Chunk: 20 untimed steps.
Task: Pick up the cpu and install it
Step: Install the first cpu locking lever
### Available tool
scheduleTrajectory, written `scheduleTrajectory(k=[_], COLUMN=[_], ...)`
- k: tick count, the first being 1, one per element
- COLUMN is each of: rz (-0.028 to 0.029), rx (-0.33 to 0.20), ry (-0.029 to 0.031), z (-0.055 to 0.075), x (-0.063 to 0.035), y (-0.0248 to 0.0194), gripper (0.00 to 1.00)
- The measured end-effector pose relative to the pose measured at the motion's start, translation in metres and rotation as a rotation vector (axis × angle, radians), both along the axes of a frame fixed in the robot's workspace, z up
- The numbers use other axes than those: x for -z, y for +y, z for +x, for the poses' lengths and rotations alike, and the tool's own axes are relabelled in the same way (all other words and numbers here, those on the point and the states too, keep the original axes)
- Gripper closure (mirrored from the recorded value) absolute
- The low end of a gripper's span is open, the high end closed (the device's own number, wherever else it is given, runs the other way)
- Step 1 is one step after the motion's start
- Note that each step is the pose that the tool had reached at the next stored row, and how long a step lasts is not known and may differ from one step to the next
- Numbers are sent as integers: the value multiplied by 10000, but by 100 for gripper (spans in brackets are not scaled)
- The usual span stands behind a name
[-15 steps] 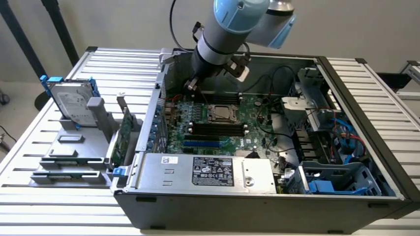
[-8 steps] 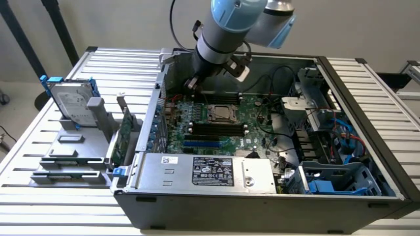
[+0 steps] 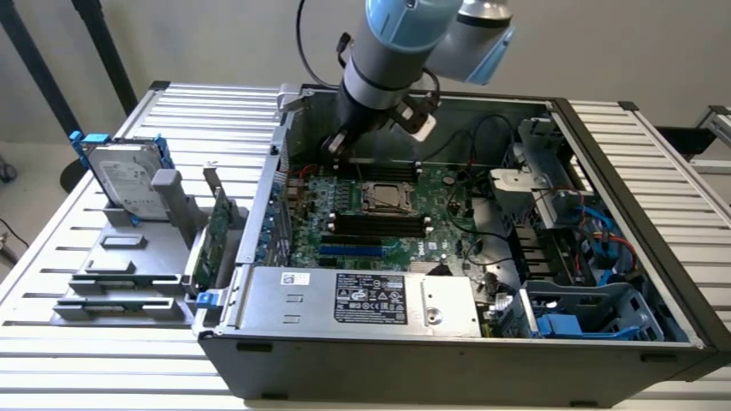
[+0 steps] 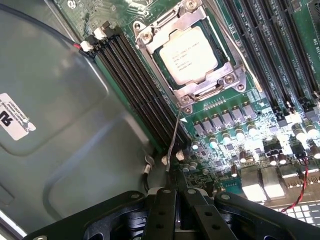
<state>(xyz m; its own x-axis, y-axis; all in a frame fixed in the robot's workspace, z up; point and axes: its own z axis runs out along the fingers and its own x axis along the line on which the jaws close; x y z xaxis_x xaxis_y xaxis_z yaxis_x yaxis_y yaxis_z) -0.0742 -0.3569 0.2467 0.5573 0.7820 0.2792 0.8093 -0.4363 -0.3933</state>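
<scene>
We see the flat silver cpu (image 4: 188,54) sitting in its metal socket (image 4: 212,89); our gripper (image 4: 176,190) is pinched on a thin wire (image 4: 174,136).

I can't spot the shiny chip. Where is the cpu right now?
The cpu sits in its socket on the green motherboard inside the open computer case, between black memory slots, near the exterior view's middle.

The tabletop (image 3: 674,163) is a surface of silver ribbed metal slats. An open dark grey computer case (image 3: 457,364) lies on its side across the middle of it. A grey plastic rack (image 3: 132,274) sits just beside the case, toward the exterior view's left.
</scene>
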Motion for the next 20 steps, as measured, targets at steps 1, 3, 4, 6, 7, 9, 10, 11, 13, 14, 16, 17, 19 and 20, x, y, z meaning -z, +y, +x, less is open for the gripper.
scheduleTrajectory(k=[1,3,4,6,7,9,10,11,13,14,16,17,19,20], rz=[-16,-40,-47,-56,-60,-64,-65,-65,-69,-71,-74,-75,-77,-78], rx=[33,92,124,172,191,220,232,242,255,260,267,269,272,273], ry=[-8,-26,-37,-56,-66,-88,-103,-116,-149,-167,-205,-224,-265,-285], z=[4,12,17,29,36,54,65,77,103,117,149,166,201,220], x=[-6,-19,-25,-34,-39,-45,-47,-49,-52,-52,-52,-52,-52,-53], y=[0,0,0,0,0,0,0,0,0,0,0,0,0,0], gripper=[89,89,89,89,89,89,89,89,89,89,89,89,89,89])
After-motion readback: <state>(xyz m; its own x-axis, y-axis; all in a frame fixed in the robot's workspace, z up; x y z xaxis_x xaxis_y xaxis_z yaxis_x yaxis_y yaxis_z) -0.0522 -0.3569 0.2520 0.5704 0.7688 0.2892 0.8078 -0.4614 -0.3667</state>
